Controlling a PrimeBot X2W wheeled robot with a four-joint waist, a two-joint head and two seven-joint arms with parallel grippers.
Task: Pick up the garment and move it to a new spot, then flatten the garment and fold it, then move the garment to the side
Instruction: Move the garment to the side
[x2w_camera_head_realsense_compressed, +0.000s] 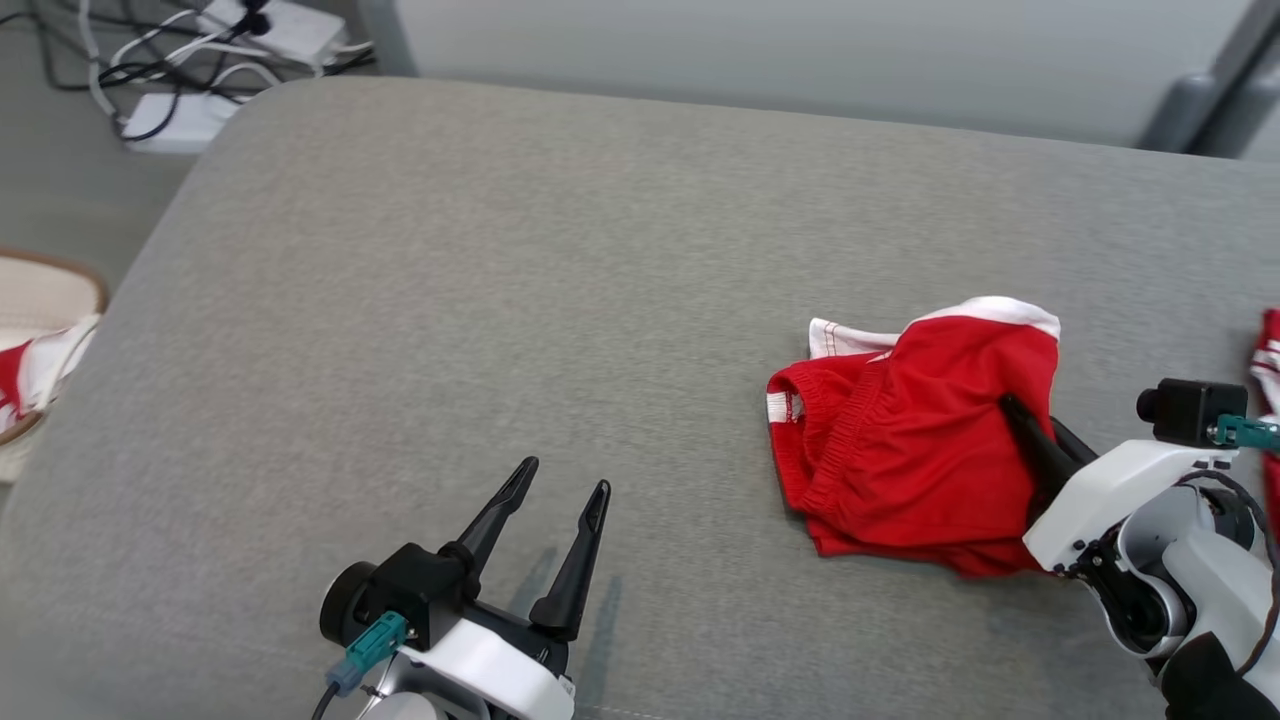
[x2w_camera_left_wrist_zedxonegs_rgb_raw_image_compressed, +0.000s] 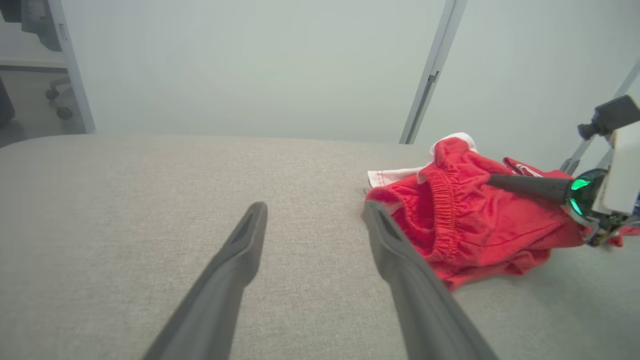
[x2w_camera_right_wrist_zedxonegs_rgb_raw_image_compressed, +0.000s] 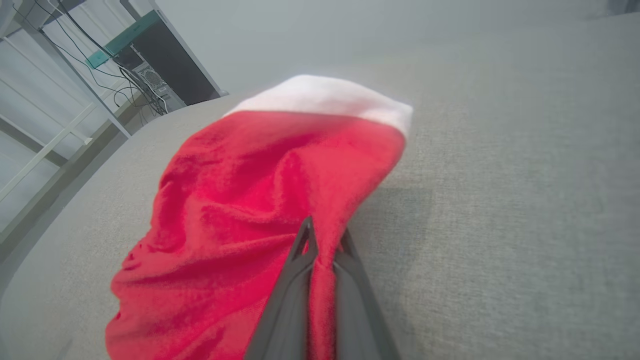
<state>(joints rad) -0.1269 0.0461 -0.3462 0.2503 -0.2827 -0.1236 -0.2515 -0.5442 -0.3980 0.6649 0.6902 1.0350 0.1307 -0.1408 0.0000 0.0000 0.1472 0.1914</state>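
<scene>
The garment (x2w_camera_head_realsense_compressed: 915, 435) is a crumpled pair of red shorts with white trim and an elastic waistband, lying on the right part of the grey cushioned surface (x2w_camera_head_realsense_compressed: 500, 300). My right gripper (x2w_camera_head_realsense_compressed: 1012, 405) is shut on a fold at the garment's right side; the right wrist view shows the red cloth (x2w_camera_right_wrist_zedxonegs_rgb_raw_image_compressed: 260, 200) pinched between its dark fingers (x2w_camera_right_wrist_zedxonegs_rgb_raw_image_compressed: 300, 280). My left gripper (x2w_camera_head_realsense_compressed: 565, 478) stands open at the lower middle, empty, well left of the garment. In the left wrist view the garment (x2w_camera_left_wrist_zedxonegs_rgb_raw_image_compressed: 470, 215) lies just right of the left gripper (x2w_camera_left_wrist_zedxonegs_rgb_raw_image_compressed: 315, 212), with the right gripper (x2w_camera_left_wrist_zedxonegs_rgb_raw_image_compressed: 492, 181) reaching into it.
A basket (x2w_camera_head_realsense_compressed: 40, 300) with red and white cloth sits off the surface's left edge. Another red and white piece (x2w_camera_head_realsense_compressed: 1268, 350) lies at the far right edge. Cables and white power boxes (x2w_camera_head_realsense_compressed: 200, 70) lie on the floor at the back left.
</scene>
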